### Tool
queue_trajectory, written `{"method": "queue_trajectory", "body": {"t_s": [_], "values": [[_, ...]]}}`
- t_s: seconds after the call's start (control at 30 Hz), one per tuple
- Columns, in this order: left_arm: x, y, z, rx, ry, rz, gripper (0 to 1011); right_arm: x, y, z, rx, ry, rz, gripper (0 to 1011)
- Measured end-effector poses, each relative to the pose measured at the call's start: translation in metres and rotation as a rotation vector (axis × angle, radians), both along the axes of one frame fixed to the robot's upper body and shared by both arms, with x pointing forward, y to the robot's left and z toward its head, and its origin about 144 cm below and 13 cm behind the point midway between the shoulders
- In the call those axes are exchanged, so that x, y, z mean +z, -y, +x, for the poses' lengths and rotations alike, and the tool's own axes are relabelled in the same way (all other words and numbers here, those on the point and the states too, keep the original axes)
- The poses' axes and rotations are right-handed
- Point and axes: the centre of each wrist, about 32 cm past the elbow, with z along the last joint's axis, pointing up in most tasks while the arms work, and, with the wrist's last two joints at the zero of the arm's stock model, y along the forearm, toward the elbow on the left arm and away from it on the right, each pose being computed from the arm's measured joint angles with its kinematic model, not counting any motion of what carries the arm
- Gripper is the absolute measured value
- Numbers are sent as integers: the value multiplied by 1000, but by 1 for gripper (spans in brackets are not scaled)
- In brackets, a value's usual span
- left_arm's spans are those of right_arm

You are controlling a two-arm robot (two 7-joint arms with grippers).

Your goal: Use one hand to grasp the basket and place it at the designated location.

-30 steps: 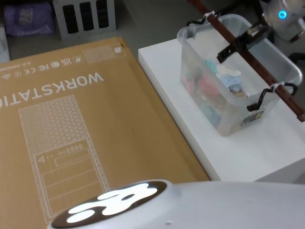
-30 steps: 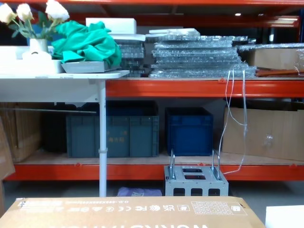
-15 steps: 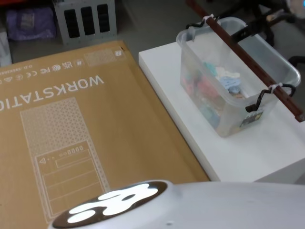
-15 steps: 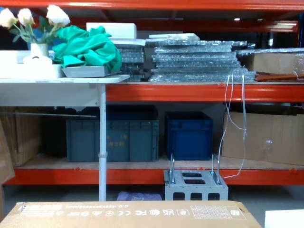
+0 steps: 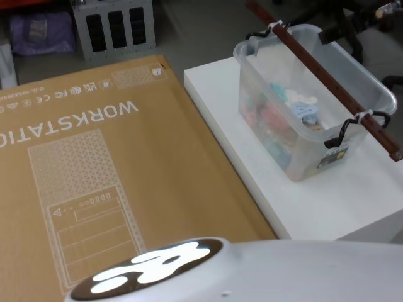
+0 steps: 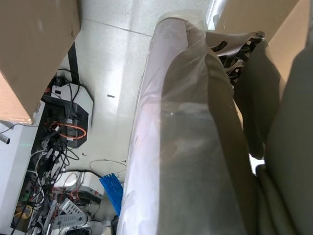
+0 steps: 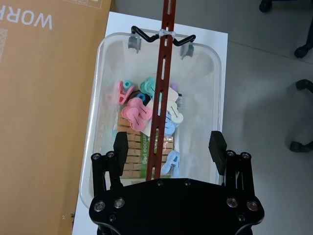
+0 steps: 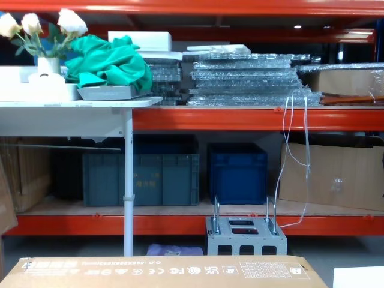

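The basket (image 5: 296,148), a clear plastic tub, stands on a white platform (image 5: 252,151) at the right. Its reddish-brown slotted bar handle (image 5: 321,72) lies lengthwise across the rim, tied on with white zip ties. Coloured clips and a pack of wooden pegs lie inside. In the right wrist view, my right gripper (image 7: 168,146) hangs open above the basket (image 7: 105,98). Its two fingers stand wide apart on either side of the handle (image 7: 164,83) and touch nothing. My left arm stays parked low at my side.
A large brown cardboard box (image 5: 94,163) printed "WORKSTATION" lies flat left of the platform. A grey metal frame (image 5: 113,25) stands on the floor beyond it. Dark blue crates (image 8: 237,168) sit under orange shelving. Chair castors (image 7: 303,93) are on the floor right of the platform.
My right gripper was at the middle of the handle a second ago. It has since lifted away up and to the right, to the top right corner of the head view. The basket has not moved.
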Motion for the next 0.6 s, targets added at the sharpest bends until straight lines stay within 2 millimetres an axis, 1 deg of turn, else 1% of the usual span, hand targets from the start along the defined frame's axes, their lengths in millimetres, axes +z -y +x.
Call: {"method": "queue_trajectory", "body": {"t_s": [0.2, 0.33, 0.4, 0.53, 0.6], "values": [[0, 0, 0, 0, 0, 0, 0, 5, 0, -7, -9, 21, -1, 1000], [0, 0, 0, 0, 0, 0, 0, 8, 1, -6, -16, 20, 8, 1000], [0, 0, 0, 0, 0, 0, 0, 11, 4, 0, -17, 4, 21, 1000], [0, 0, 0, 0, 0, 0, 0, 27, 12, 29, -24, -69, 60, 1000], [0, 0, 0, 0, 0, 0, 0, 31, 14, 35, -25, -84, 65, 1000]]}}
